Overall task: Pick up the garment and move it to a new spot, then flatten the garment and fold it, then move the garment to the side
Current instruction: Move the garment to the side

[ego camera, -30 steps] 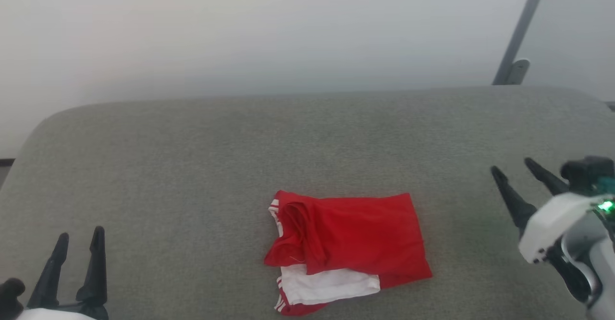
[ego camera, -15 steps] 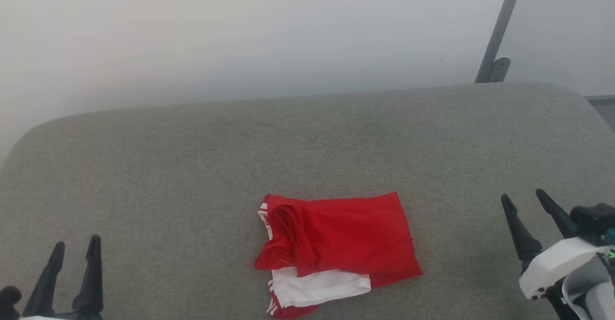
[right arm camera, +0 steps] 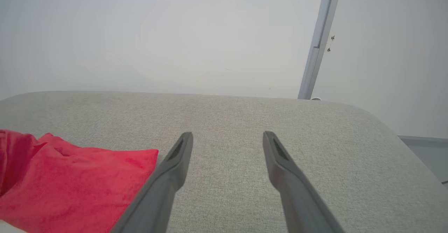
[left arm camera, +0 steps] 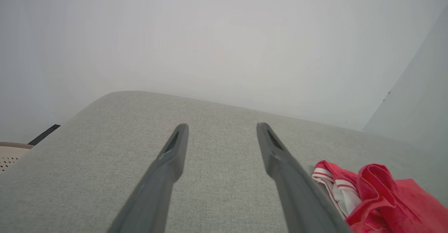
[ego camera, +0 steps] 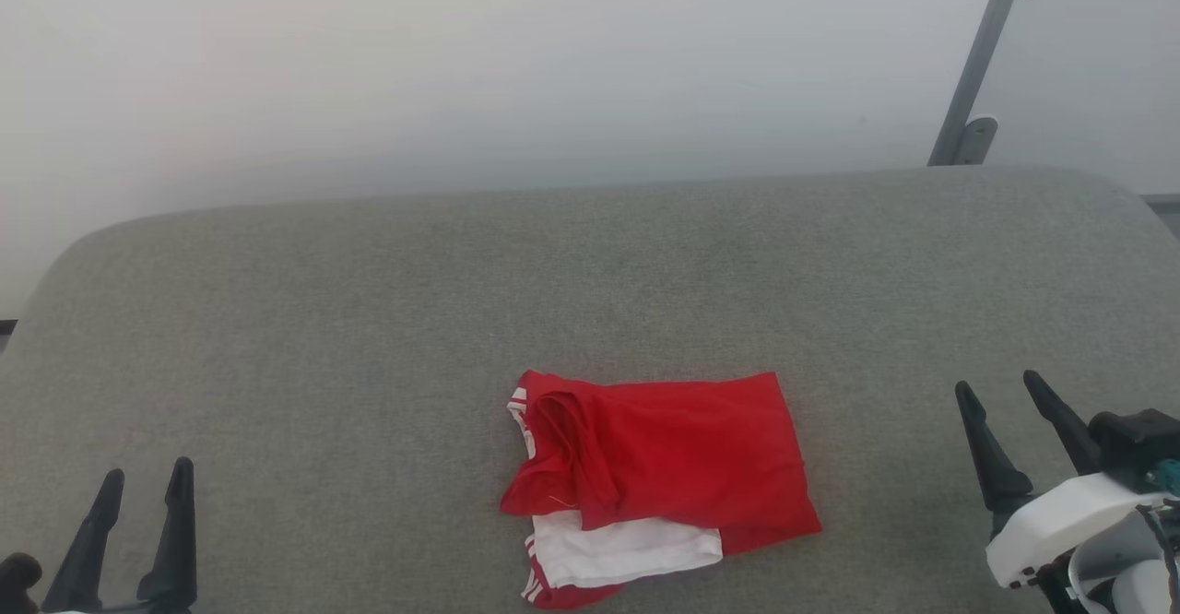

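Note:
The garment lies folded into a compact red rectangle near the front middle of the grey cushioned surface, with a white panel and striped trim showing at its near edge. My left gripper stands open at the lower left, well clear of the cloth. Its wrist view shows the garment just right of its open fingers. At the lower right my right gripper is open too, apart from the garment's right edge. In the right wrist view the garment lies left of that gripper.
A pale wall stands behind the surface, and a grey metal post rises at the back right. A corner of a beige perforated basket shows past the surface's left edge. Bare grey fabric stretches on both sides of the garment.
The head camera has shifted slightly. My right gripper has come down and back toward the lower right corner. The left gripper and the garment have stayed put.

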Controlling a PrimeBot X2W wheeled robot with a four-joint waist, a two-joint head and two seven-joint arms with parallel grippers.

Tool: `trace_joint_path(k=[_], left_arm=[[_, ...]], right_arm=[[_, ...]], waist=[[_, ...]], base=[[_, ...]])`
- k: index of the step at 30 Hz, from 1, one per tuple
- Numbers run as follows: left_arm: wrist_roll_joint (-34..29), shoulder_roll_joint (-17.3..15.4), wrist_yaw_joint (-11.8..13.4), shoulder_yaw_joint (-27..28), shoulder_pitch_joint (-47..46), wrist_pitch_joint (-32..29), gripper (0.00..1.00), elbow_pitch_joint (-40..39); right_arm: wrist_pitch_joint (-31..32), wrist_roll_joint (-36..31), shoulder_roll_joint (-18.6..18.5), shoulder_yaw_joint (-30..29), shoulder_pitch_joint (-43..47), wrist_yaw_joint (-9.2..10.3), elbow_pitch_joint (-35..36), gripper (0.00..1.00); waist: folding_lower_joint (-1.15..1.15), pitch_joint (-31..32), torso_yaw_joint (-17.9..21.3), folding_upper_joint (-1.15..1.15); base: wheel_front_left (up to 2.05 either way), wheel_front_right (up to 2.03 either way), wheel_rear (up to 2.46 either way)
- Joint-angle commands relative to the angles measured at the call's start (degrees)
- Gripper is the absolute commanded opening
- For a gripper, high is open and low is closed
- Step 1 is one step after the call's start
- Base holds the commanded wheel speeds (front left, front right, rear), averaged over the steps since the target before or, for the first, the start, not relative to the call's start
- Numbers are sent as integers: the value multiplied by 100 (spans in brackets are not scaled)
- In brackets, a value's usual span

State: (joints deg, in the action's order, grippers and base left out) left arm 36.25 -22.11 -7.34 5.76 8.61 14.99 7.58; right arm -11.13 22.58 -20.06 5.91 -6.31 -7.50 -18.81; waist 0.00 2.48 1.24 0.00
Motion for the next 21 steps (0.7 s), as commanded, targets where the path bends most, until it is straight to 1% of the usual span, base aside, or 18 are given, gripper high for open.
trace_joint_path(k=[1, 7, 12, 16, 21], left_arm=[[46, -22, -17, -7, 65, 19, 100, 6], [77, -10, -17, -21, 52, 19, 100, 8], [74, -23, -17, -76, 21, 19, 100, 21], [78, -48, -17, -180, 0, 19, 100, 44], [124, -63, -18, -322, -55, 19, 100, 55]], right_arm=[[6, -23, 30, 1, 48, 3, 37, 100], [78, -32, 42, 24, 110, 3, 100, 100], [263, 122, 63, 181, 124, 3, 128, 100], [584, 328, 11, 527, 75, 3, 117, 100], [1209, 663, -86, 906, -102, 3, -27, 100]], waist=[[0, 4, -23, 0], [0, 10, -109, 0], [0, 4, -225, 0], [0, -23, -378, 0], [0, -103, -618, 0]], base=[[0, 0, 0], [0, 0, 0], [0, 0, 0], [0, 0, 0], [0, 0, 0]])
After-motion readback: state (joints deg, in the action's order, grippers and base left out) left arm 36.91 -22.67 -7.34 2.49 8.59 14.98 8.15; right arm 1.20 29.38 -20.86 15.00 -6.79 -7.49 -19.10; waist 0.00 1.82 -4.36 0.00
